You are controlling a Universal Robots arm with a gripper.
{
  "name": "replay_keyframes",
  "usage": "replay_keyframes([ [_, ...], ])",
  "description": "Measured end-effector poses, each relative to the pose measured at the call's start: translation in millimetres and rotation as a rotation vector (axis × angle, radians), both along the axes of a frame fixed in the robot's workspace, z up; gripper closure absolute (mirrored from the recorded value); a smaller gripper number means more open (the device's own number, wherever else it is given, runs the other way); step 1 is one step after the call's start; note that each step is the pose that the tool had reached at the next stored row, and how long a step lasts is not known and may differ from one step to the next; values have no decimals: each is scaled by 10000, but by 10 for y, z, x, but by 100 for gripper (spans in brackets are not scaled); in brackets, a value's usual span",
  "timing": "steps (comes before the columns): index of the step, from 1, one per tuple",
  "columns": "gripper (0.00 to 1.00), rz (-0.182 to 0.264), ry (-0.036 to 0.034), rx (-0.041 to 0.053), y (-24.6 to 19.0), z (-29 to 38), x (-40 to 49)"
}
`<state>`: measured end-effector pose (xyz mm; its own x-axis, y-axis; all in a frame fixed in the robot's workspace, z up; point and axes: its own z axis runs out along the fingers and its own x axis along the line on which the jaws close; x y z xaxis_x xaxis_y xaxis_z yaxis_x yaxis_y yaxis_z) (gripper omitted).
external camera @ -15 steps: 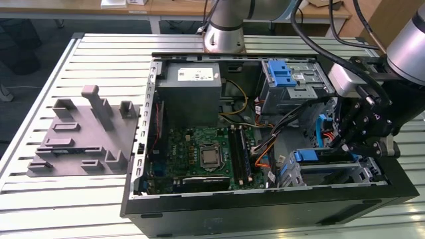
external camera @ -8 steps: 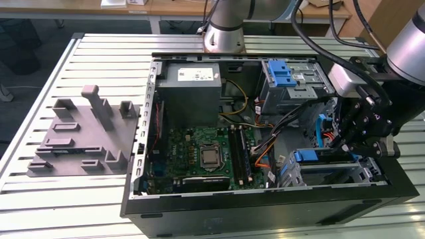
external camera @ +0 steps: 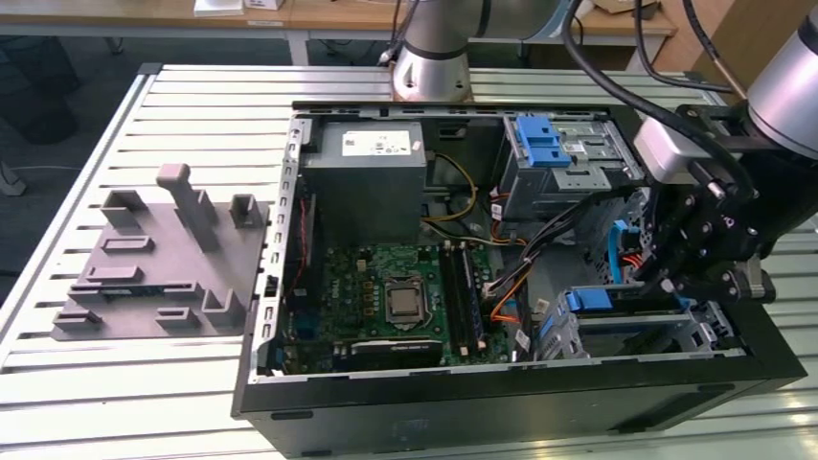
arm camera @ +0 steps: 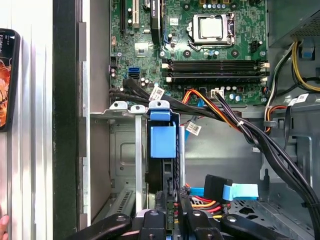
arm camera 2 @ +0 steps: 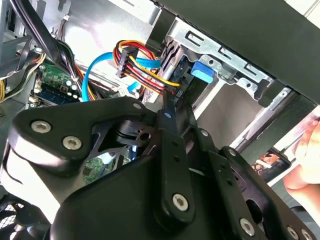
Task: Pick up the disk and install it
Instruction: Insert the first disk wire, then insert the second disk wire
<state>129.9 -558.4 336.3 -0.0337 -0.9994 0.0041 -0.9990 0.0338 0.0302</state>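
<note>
Pincer (arm camera: 169,220) reaches for bay-seated disk (arm camera: 163,141).

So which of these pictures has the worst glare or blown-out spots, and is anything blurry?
In the second wrist view, bright light washes out the case wall at the upper corner, and the close black gripper linkage looks soft. In the first wrist view, the motherboard is evenly lit and crisp. In the exterior view, daylight brightens the slatted table, while the case interior stays darker.

Green motherboard (arm camera: 200,45), blue latch (arm camera: 163,141), black case (external camera: 511,412)
</note>
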Motion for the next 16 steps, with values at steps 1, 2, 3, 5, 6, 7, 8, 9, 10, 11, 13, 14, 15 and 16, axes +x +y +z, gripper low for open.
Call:
replay_keyframes([
  [1,76,0,0,1,0,16,0],
  [2,76,0,0,0,0,32,0],
  [3,76,0,0,1,0,45,0],
  [5,76,0,0,2,0,61,0],
  [6,77,0,0,4,0,61,0],
  [7,77,0,0,5,0,61,0],
  [8,84,0,0,4,0,62,0],
  [9,89,0,0,1,0,63,0],
  [10,89,0,0,1,0,64,0],
  [11,89,0,0,2,0,64,0],
  [13,89,0,0,2,0,65,0],
  [14,89,0,0,1,0,65,0],
  [15,89,0,0,1,0,69,0],
  [16,89,0,0,1,0,73,0],
])
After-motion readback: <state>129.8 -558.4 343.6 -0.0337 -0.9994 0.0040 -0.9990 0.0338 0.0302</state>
